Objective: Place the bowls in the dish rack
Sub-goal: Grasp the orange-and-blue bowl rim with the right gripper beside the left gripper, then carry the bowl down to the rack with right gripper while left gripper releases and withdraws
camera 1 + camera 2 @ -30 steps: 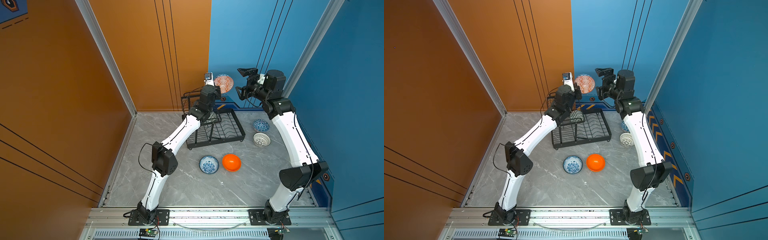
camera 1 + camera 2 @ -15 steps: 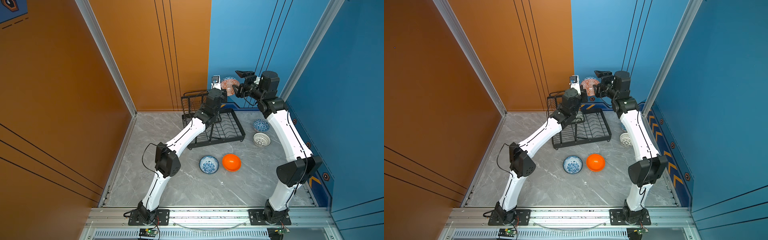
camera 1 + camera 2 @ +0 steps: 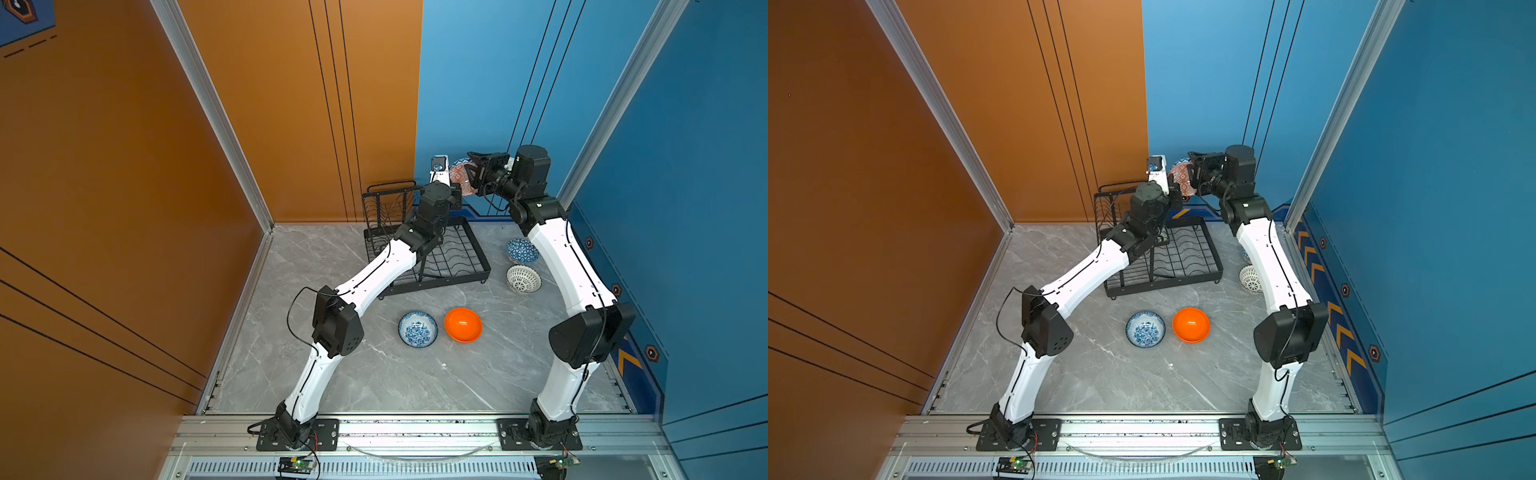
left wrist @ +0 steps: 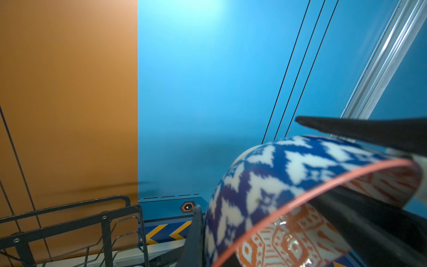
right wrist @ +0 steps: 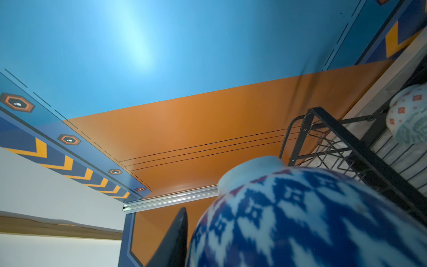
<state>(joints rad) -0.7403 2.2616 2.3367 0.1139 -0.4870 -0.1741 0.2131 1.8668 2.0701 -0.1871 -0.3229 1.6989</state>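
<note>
1 held item: your orange-white diamond bowl (image 3: 458,176), aloft.
Left gripper (image 3: 454,190): clamped on its rim.
Right gripper (image 3: 473,176): straddles the rim; you cannot tell its grip.

Grey marble tabletop (image 3: 374,382), orange wall (image 3: 104,166)

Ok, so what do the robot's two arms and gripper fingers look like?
The left arm and right arm match: curved white shells with thin black seam lines, bulky black joint housings, black bases, thin black cables looping at the elbows. The fingers are black and tapered.
</note>
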